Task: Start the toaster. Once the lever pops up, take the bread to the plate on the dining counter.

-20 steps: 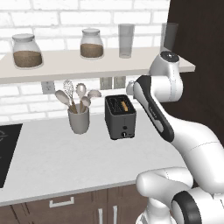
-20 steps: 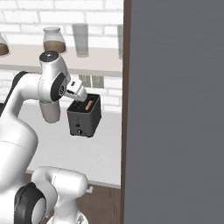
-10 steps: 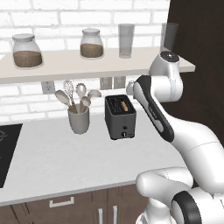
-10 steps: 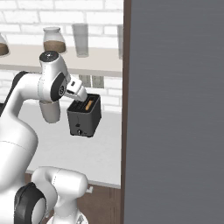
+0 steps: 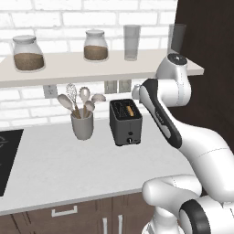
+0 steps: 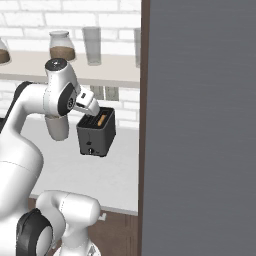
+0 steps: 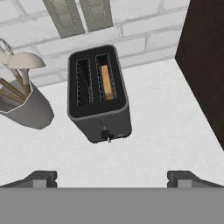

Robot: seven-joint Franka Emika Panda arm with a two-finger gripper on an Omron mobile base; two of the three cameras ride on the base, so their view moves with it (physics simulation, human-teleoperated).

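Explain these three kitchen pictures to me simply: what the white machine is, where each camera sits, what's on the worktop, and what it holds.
The white machine is a jointed robot arm on a mobile base. Two cameras ride behind it, left and right; the third looks down from its hand. On the light grey worktop stand a boxy dark grey two-slot toaster with a tan bread slice in one slot, and a grey utensil pot. Above, a shelf carries jars. The gripper hangs open in front of the toaster, higher than its top, holding nothing.

Matt dark toaster [image 7: 98, 98], golden-crusted bread [image 7: 106, 82].
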